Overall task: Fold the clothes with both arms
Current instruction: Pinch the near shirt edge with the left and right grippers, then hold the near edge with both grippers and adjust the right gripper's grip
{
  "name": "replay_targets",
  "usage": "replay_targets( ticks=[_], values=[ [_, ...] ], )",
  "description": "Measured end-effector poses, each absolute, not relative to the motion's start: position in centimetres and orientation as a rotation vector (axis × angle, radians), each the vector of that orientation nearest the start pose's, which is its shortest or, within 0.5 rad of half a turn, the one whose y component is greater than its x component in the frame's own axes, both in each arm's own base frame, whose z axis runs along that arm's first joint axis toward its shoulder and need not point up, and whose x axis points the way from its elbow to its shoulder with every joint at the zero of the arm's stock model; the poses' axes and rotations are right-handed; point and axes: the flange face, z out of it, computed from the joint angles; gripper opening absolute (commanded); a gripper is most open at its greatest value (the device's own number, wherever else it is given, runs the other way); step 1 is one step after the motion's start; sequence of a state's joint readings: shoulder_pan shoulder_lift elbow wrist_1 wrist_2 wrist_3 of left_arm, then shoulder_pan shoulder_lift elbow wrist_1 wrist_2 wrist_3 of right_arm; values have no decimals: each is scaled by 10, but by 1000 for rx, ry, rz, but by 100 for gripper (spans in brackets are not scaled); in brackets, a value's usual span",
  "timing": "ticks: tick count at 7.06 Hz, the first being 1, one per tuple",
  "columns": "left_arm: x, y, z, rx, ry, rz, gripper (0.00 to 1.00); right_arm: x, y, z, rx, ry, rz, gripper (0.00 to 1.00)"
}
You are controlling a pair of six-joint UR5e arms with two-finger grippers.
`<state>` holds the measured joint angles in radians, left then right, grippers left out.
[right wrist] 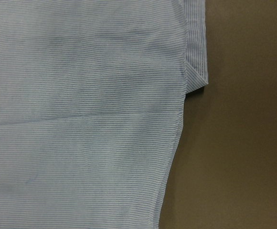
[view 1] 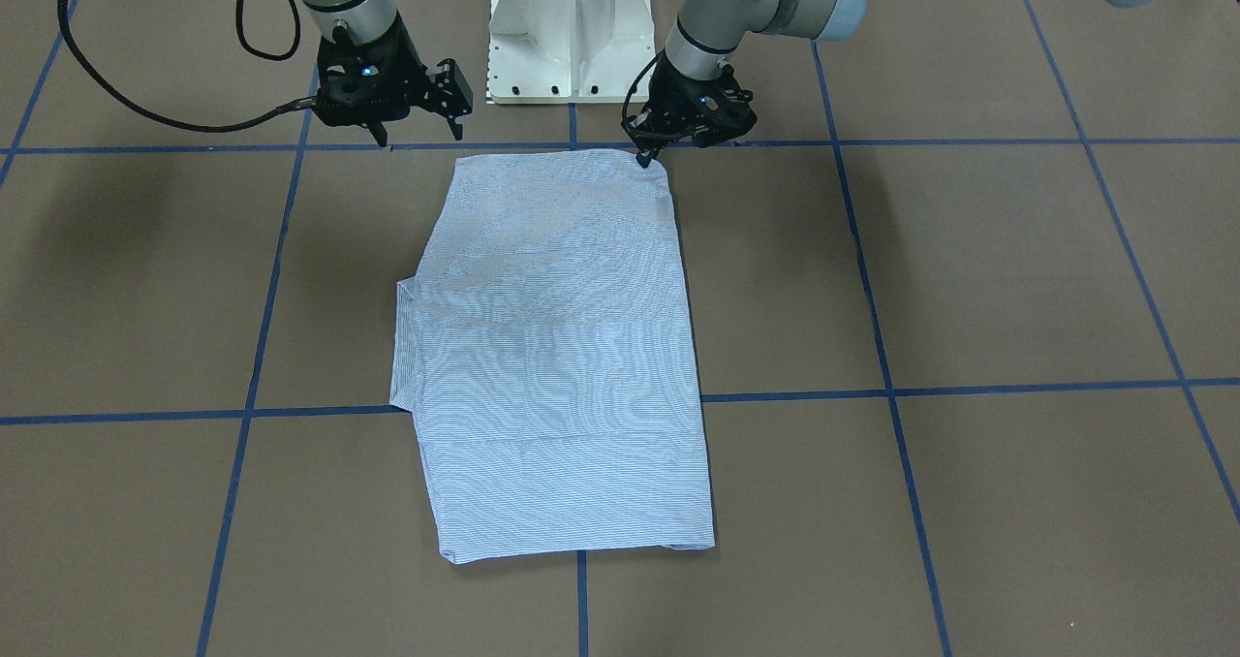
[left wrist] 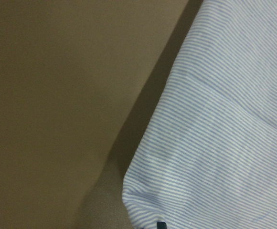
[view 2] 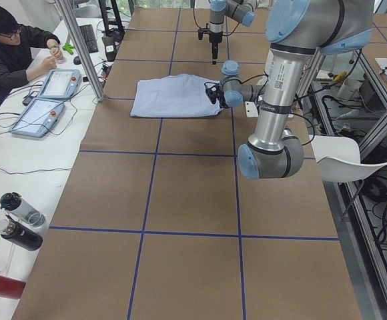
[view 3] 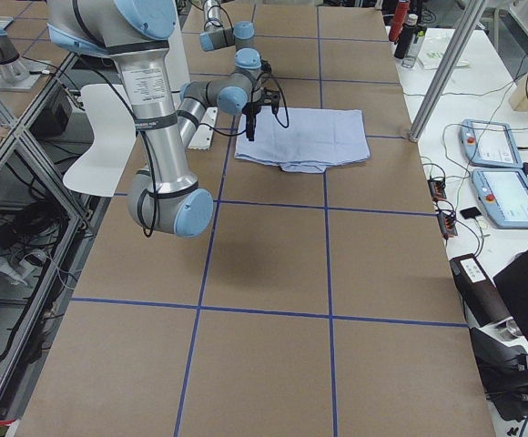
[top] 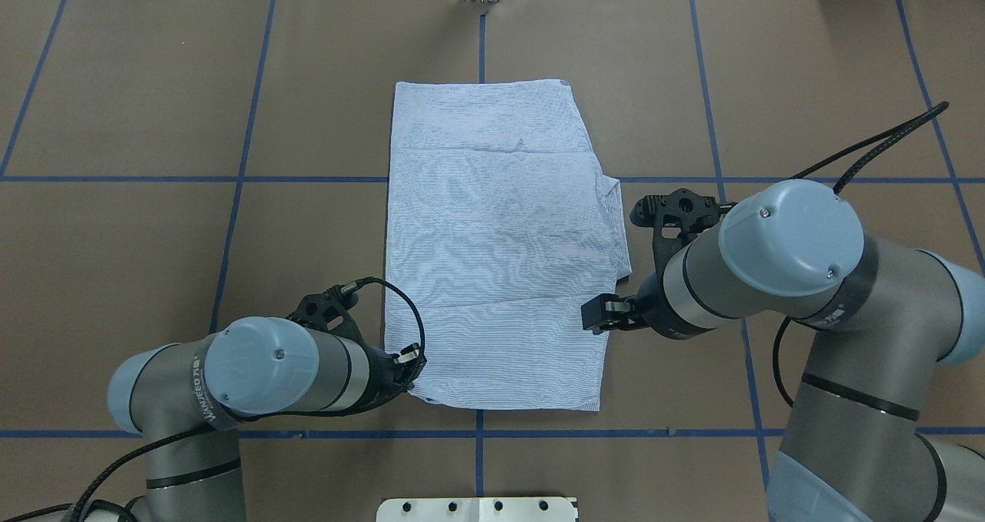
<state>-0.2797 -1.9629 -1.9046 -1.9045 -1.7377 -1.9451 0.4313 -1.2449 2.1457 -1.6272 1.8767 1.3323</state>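
Left pincer [view 1: 644, 158] pinches a corner of the shirt [view 1: 557, 347]; right pincer [view 1: 418, 136] gapes; arm lettering [top: 198, 389] illegible.

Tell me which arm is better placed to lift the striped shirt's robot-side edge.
Probably left. The left black two-finger gripper looks closed on a near corner of the light blue-and-white striped shirt; the right black two-finger gripper hangs off the cloth, jaws apart.

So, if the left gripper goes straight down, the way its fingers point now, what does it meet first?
The shirt: the left gripper points down at its corner nearest the robot, and seems to be touching it or just above it; the depth is unclear.
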Motion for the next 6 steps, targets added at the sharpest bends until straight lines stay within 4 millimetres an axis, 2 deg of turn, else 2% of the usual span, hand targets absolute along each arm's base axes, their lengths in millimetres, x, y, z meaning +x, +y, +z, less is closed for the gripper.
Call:
replay_targets(
  ticks=[3,6],
  values=[
    [532,-277,254,-201,1067,-504,0,-474,-285,259,-110,-858,287,100],
    [530,-281,254,-197,1068,-512,0,-510,-275,279,-182,-848,472,100]
  ],
)
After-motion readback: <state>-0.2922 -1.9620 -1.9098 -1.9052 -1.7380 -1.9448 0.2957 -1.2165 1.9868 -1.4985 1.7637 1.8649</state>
